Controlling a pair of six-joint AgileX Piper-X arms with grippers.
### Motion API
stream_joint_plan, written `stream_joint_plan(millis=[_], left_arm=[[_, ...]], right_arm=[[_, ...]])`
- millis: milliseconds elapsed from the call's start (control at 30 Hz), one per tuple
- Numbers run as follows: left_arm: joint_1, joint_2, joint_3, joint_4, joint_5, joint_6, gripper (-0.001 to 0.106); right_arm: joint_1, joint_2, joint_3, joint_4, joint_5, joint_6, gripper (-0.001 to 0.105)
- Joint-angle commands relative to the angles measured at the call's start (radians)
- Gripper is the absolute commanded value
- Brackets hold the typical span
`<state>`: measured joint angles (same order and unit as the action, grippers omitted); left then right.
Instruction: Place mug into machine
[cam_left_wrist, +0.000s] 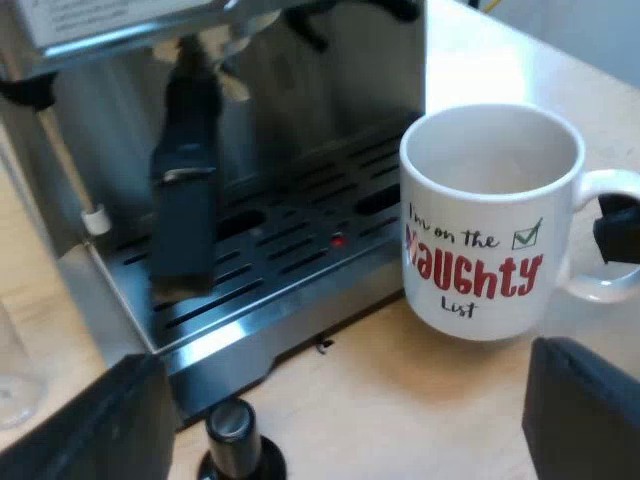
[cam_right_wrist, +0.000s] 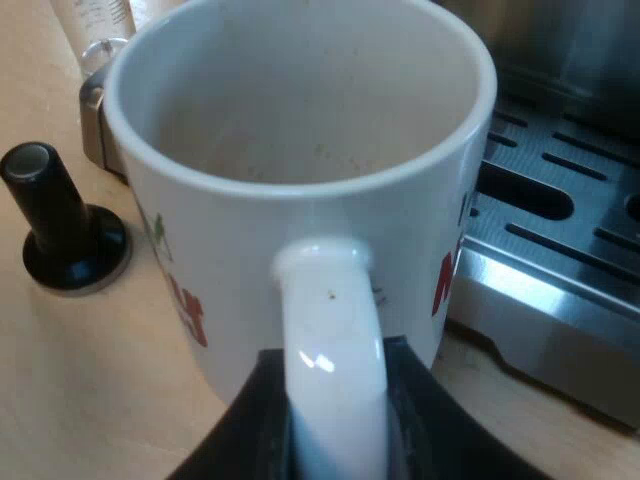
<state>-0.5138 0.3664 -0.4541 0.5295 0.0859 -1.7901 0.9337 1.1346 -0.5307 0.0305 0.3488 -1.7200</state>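
A white mug (cam_left_wrist: 490, 220) with red "Naughty" lettering stands upright and empty beside the corner of the espresso machine's slotted drip tray (cam_left_wrist: 300, 270). My right gripper (cam_right_wrist: 335, 430) is shut on the mug's handle (cam_right_wrist: 330, 330), with a black finger on each side; it also shows at the handle (cam_left_wrist: 618, 230). Whether the mug rests on the table or hangs just above it I cannot tell. My left gripper (cam_left_wrist: 345, 400) is open over the table before the tray, with nothing between its fingers (cam_left_wrist: 90, 435). The holder's dark handle (cam_left_wrist: 185, 200) juts out over the tray.
A tamper with a black knob (cam_left_wrist: 232, 432) (cam_right_wrist: 60, 225) stands on the wooden table near the tray's front edge. A measuring glass (cam_right_wrist: 98, 20) stands beyond the tamper, near the machine's corner. A small red dot (cam_left_wrist: 338, 240) marks the tray's grid.
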Motion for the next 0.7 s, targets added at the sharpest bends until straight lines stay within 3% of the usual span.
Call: stream_joint_plan(millis=[33,67,133,200,700], left_arm=[[0.086,-0.006,-0.003,-0.039,0.166,0.058,0.073],[0.101,-0.006,-0.003,-0.041,0.176,0.060,0.073],[0.147,-0.006,-0.003,-0.036,0.273,0.067,0.073],[0.170,-0.006,-0.003,-0.033,0.293,0.067,0.073],[0.175,-0.006,-0.003,-0.004,0.320,0.067,0.073]], right_arm=[[0.002,0.026,-0.036,-0.107,0.013,-0.005,0.000],[0.002,0.033,-0.038,-0.122,0.013,-0.005,0.000],[0.002,0.076,-0.051,-0.163,0.015,-0.005,0.000],[0.002,0.107,-0.057,-0.183,0.015,-0.005,0.000],[0.002,0.322,-0.195,-0.237,0.071,0.000,0.000]])
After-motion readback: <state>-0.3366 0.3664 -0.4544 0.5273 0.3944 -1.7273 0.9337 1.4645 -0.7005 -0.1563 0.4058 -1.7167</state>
